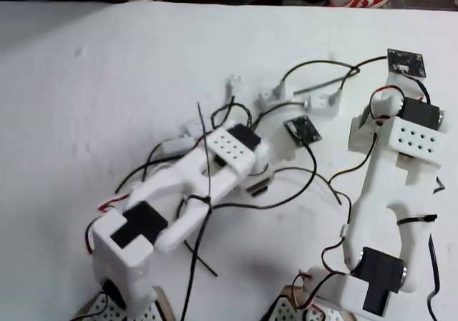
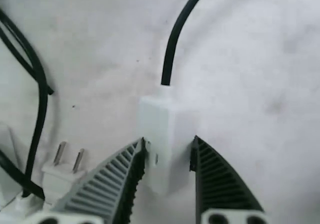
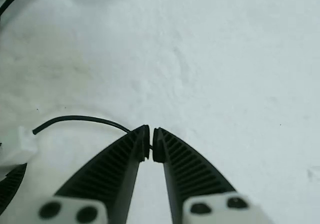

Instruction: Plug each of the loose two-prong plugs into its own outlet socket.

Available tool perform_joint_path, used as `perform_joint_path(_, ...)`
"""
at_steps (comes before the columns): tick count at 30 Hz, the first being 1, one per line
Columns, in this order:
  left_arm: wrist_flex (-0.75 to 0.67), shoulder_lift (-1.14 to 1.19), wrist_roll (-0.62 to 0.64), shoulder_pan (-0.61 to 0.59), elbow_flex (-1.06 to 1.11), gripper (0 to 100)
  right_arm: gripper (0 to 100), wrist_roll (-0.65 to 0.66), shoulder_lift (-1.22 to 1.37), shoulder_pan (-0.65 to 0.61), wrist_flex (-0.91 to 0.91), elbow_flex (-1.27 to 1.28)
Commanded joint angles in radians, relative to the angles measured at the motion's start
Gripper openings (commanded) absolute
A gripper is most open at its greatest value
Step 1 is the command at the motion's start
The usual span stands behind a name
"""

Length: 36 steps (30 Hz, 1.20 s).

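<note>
White tabletop [image 2: 260,59] — socket block [image 2: 162,129] lengthwise between left fingers [image 2: 115,179], cord [image 2: 175,39] end outward

Bright, even light floods the white worktop [image 1: 71,106]; a soft, faint shadow lies just beside the right claw [image 3: 151,144].

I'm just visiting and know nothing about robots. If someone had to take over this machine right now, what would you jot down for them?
Left gripper: closed on a white block with a black cable coming out of it. I cannot tell if it is a socket.
Right gripper: closed just above the table, seemingly pinching a thin black wire.
Things: one two-prong plug lies loose beside the white block, prongs bare. More white connectors lie farther back.
Done: plugs seated in the two white blocks at the back.
Left: plugging in the remaining loose plugs.
</note>
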Motion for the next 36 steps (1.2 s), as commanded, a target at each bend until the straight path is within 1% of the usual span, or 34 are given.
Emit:
perform_joint_path(1, 0.002, 0.015, 0.011, -0.105, -0.035, 10, 1.8, 0.005, -0.044, 0.008, -0.002, -0.043)
perform_joint_path(6, 0.002, 0.016, 0.011, -0.213, -0.089, 10, 1.8, 0.005, -0.044, 0.008, -0.002, -0.043)
perform_joint_path(8, 0.005, 0.018, 0.011, -0.237, -0.11, 10, 1.8, 0.006, -0.044, 0.008, -0.002, -0.043)
perform_joint_path(12, 0.011, 0.018, -0.017, -0.243, -0.11, 16, 1.8, 0.006, -0.044, 0.008, -0.002, -0.043)
perform_joint_path(14, 0.011, 0.018, -0.021, -0.24, -0.095, 18, 1.8, 0.006, -0.044, 0.007, -0.002, -0.041)
perform_joint_path(18, 0.011, 0.019, -0.029, -0.24, -0.089, 15, 1.8, 0.006, -0.044, 0.007, -0.002, -0.041)
perform_joint_path(24, 0.008, 0.019, -0.031, -0.237, -0.063, 15, 1.8, 0.006, -0.044, 0.007, -0.002, -0.041)
perform_joint_path(32, 0.011, 0.018, -0.031, -0.242, -0.061, 5, 1.8, 0.006, -0.044, 0.008, -0.002, -0.043)
perform_joint_path(34, 0.043, 0.01, -0.029, -0.239, -0.061, 2, 1.8, 0.006, -0.044, 0.008, -0.002, -0.043)
perform_joint_path(36, 0.098, -0.001, -0.023, -0.231, -0.072, 2, 1.8, 0.006, -0.044, 0.008, -0.002, -0.044)
